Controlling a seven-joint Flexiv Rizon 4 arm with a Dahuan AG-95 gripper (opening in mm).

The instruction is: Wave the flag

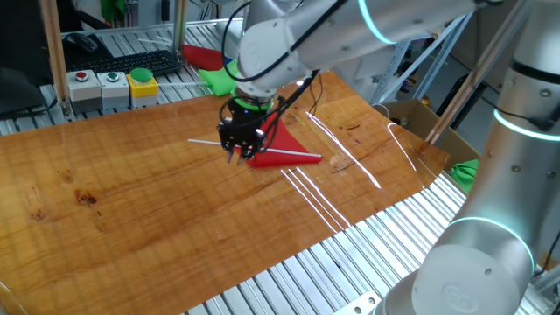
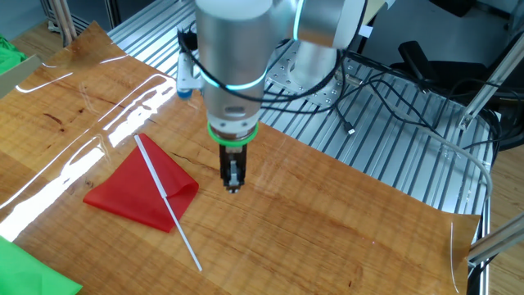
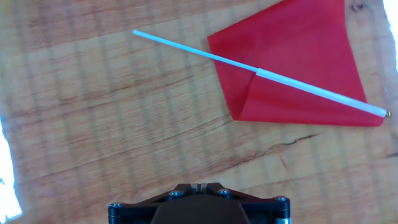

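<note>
The flag lies flat on the wooden table: a red triangular cloth [image 1: 287, 147] on a thin white stick [image 1: 206, 143]. It also shows in the other fixed view [image 2: 139, 192] and in the hand view [image 3: 292, 56], where the bare stick end [image 3: 180, 45] points up-left. My gripper [image 1: 238, 157] hangs just above the table, close beside the stick and apart from it. In the other fixed view my gripper [image 2: 233, 187] is right of the cloth with its fingers together. In the hand view my gripper [image 3: 199, 185] is shut with nothing in it.
A green cloth [image 1: 219, 79] and another red cloth [image 1: 201, 57] lie at the table's far edge, next to a button box [image 1: 114, 86] and a keyboard [image 1: 131, 61]. A cardboard box [image 1: 420, 114] stands at the right. A second arm [image 1: 516, 175] stands at the near right.
</note>
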